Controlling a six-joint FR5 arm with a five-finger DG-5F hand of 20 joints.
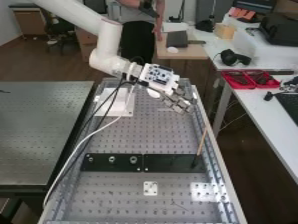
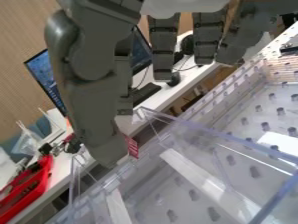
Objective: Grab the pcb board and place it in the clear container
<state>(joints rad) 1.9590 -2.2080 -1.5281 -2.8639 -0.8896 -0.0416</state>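
One grey perforated side counter (image 1: pixel 43 130) fills the left of what I can see, and just right of it runs the long metal counter (image 1: pixel 120 202), drilled all over with small holes. Towards that counter's far left sits a white block on a flat base (image 1: pixel 118 103), with cables from the arm (image 1: pixel 106 47) hanging across it. Nearer me, a dark plate (image 1: pixel 120 167) carries three metal rings (image 1: pixel 112 159) in a row, and a second dark plate (image 1: pixel 169 164) lies end to end with it. A small white square with holes (image 1: pixel 150 188) lies on the metal counter, on the near side of those plates.

Over the far right part hangs the robot hand (image 1: pixel 176 103), thumb and fingers bent together, pinching a small red board (image 2: pixel 132 146) at the thumb's tip; much of the board is hidden behind the thumb. Close up, the clear container (image 2: pixel 219 135) lies open below, its see-through walls rising from the metal counter.

Further right, a tan stick (image 1: pixel 202 141) stands tilted, its dark lower end at the second plate. Last comes the white side counter (image 1: pixel 256 112), holding headphones (image 1: pixel 233 58), red trays (image 1: pixel 238 80) and a dark keyboard (image 1: pixel 289 106).
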